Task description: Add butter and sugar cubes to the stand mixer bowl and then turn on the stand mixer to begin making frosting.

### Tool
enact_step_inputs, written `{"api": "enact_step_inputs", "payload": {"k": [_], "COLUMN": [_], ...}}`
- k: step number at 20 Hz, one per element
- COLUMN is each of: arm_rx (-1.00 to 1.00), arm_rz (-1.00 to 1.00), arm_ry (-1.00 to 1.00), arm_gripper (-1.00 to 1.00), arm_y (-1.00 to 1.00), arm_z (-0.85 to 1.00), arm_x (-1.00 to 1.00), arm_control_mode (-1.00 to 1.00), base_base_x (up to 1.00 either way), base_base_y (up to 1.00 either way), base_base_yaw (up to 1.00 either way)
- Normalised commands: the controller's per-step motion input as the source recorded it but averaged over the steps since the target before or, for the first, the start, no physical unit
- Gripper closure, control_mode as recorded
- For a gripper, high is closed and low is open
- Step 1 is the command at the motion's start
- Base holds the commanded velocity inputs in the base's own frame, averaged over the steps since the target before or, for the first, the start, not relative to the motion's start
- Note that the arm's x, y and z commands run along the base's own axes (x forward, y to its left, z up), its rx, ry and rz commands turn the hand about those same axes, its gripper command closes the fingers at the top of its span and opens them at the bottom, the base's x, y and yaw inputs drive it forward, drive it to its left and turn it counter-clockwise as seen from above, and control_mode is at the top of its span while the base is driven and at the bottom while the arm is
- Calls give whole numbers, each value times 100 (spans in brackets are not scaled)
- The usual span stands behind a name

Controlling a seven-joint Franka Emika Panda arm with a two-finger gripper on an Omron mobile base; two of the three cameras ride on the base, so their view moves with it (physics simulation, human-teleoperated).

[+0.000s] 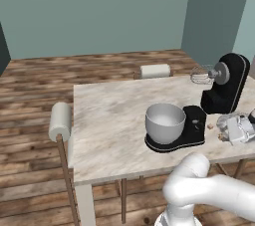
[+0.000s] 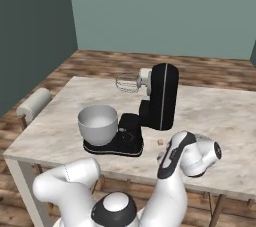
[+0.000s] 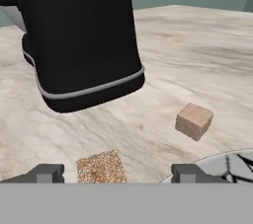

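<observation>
1. The mixer (image 2: 159, 98) stands on the marble table (image 1: 109, 115), head tilted up, with the whisk (image 2: 128, 83) held in the air over the table, clear of the bowl.
2. The bowl (image 2: 98, 123) sits on the flat black base (image 2: 127, 141) in front of the mixer column. In the left base view its inside appears plain grey.
3. The gripper (image 3: 113, 173) is low over the table, just beside the base on the side away from the bowl. In the left base view the hand (image 1: 238, 128) is seen at the right edge of the table.
4. In the hand view the fingertips (image 3: 47, 173) are set wide apart and close to the table surface.
5. A speckled brown sugar cube (image 3: 101, 167) lies on the table between the fingertips; contact with either tip cannot be confirmed.
6. A second, smoother tan cube (image 3: 194, 120) lies on the table beyond the first, apart from it and near the mixer foot.
7. A shallow grey plate (image 3: 228, 165) has its rim beside one fingertip.
8. Two stools (image 1: 61, 120) are placed at the table edges.
</observation>
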Motion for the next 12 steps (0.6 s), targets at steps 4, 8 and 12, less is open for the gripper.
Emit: {"api": "enact_step_inputs", "payload": {"k": [4,8,12], "arm_rx": [0,0,0], "arm_rz": [0,-3,-9], "arm_ry": [0,0,-5], "arm_gripper": [-100,-100,-100], "arm_y": [-1,6,0], "arm_z": [-19,-26,-26], "arm_x": [-2,-38,-53], "arm_control_mode": [-100,-100,-100], "base_base_x": [0,0,0], "base_base_y": [0,0,0], "base_base_yaw": [0,0,0]}}
